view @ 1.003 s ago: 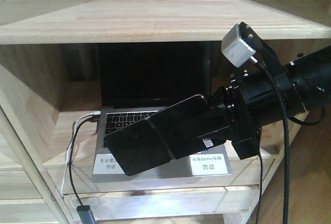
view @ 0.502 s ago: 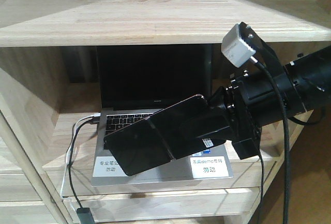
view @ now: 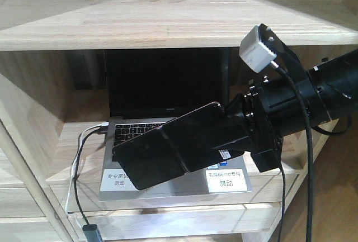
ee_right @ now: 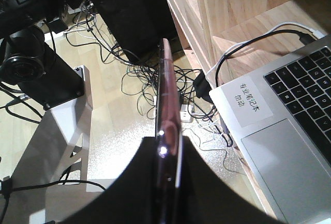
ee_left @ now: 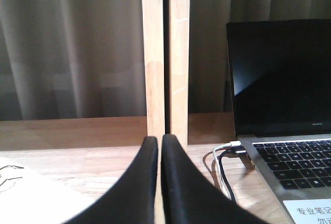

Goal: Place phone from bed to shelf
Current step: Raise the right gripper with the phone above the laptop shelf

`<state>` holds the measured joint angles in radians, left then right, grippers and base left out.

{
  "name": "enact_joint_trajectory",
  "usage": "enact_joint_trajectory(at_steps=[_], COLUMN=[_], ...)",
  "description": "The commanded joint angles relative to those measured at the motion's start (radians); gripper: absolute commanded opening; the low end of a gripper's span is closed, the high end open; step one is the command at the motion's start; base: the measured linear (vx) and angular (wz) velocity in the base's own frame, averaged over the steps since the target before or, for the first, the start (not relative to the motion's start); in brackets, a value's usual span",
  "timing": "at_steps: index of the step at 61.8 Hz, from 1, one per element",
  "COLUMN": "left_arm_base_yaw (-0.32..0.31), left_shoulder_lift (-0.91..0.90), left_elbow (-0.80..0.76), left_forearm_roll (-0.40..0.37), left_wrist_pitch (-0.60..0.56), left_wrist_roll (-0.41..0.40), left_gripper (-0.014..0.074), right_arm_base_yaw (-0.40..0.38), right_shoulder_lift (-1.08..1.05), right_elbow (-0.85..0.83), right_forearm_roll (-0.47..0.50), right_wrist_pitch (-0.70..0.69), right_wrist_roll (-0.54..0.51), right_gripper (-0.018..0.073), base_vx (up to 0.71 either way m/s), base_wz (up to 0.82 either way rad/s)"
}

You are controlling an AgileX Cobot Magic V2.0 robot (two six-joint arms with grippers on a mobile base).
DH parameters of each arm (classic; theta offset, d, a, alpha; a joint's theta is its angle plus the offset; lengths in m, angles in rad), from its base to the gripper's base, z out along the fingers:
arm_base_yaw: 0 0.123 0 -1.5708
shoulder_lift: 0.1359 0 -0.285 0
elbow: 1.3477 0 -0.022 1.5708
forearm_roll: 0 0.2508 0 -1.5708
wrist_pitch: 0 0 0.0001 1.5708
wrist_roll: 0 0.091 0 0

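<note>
The phone (view: 162, 155), a glossy black slab with a line across its middle, hangs tilted in the air in front of the laptop, held at its right end by my right gripper (view: 226, 141). In the right wrist view the phone (ee_right: 165, 84) shows edge-on, with a pinkish rim, clamped between the two black fingers (ee_right: 139, 182) of the right gripper (ee_right: 168, 149). The light-wood shelf (view: 168, 21) fills the front view, and the phone is at the height of its laptop compartment. My left gripper (ee_left: 159, 146) is shut on nothing, low over a shelf board (ee_left: 93, 162). The bed is out of view.
An open grey laptop (view: 162, 85) with white labels stands in the shelf compartment, with cables (view: 78, 158) plugged into its left side. A double wooden post (ee_left: 165, 53) rises just beyond the left gripper. Below the phone lie tangled floor cables (ee_right: 150, 63) and black robot parts (ee_right: 31, 63).
Almost nothing. The shelf and laptop have slid a few pixels down in the front view. The phone stays in the right gripper at the same tilt.
</note>
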<state>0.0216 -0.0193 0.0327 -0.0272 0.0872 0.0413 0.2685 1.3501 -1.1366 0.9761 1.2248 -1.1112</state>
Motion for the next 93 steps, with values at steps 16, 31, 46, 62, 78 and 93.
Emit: enact_joint_trajectory(at_steps=[16, 31, 46, 62, 78, 93], left_arm_base_yaw=[-0.005, -0.005, -0.005, -0.005, -0.005, -0.005], left_shoulder_lift=[-0.007, -0.007, -0.007, -0.007, -0.007, -0.007], left_elbow=[-0.025, -0.025, -0.025, -0.025, -0.025, -0.025], left_forearm_roll=[-0.01, -0.01, -0.01, -0.01, -0.01, -0.01], left_wrist_pitch=[-0.072, -0.072, -0.072, -0.072, -0.072, -0.072], left_wrist_roll=[-0.009, -0.009, -0.009, -0.009, -0.009, -0.009], left_gripper=[0.0001, 0.0001, 0.0001, 0.0001, 0.0001, 0.0001], right_arm_base_yaw=[-0.003, -0.003, -0.003, -0.003, -0.003, -0.003], right_shoulder_lift=[-0.033, -0.033, -0.042, -0.067, -0.067, -0.013], right_elbow=[-0.023, -0.023, -0.024, -0.139, -0.345, -0.458], right_forearm_roll=[0.08, 0.083, 0.156, 0.208, 0.206, 0.254], right_wrist_pitch=[0.052, 0.037, 0.026, 0.016, -0.107, -0.257], right_wrist_roll=[-0.003, -0.003, 0.004, 0.021, 0.105, 0.119], right_gripper=[-0.0002, -0.0002, -0.0002, -0.0002, -0.0002, -0.0002], base_vx=[0.0, 0.0, 0.0, 0.0, 0.0, 0.0], base_wz=[0.0, 0.0, 0.0, 0.0, 0.0, 0.0])
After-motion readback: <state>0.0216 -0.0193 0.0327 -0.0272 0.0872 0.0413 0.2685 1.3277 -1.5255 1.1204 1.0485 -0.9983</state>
